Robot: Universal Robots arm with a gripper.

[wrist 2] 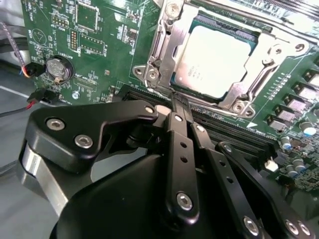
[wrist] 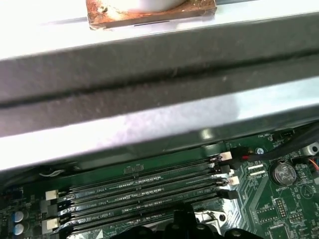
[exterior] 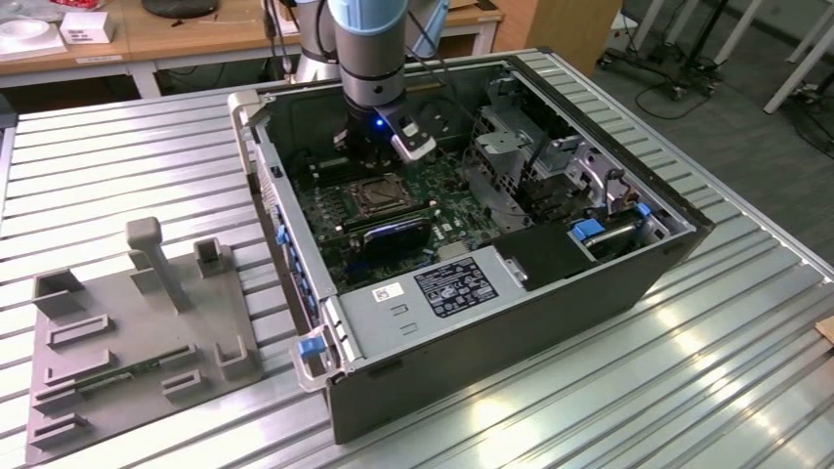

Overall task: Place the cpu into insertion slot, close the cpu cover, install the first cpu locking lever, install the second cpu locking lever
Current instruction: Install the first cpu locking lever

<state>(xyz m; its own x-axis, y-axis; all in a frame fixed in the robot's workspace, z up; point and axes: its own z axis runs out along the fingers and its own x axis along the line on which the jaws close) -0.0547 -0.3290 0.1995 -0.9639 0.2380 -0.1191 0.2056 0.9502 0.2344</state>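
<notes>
The cpu, a pale silvery square chip, lies flat in the insertion slot on the green motherboard inside the open computer case. The cpu cover, a silvery metal frame, lies down around the chip's edges. My gripper hangs just beside the socket's near edge, over the black memory slots. Its black fingers are pressed together with nothing between them. In the exterior view the gripper stands above the back edge of the socket. The locking levers' positions cannot be made out.
Case walls enclose the board. Long memory slots run beside the socket, with a coin battery and thin cables nearby. A blue-tabbed drive cage sits at the exterior view's right. A grey fixture plate lies at its left.
</notes>
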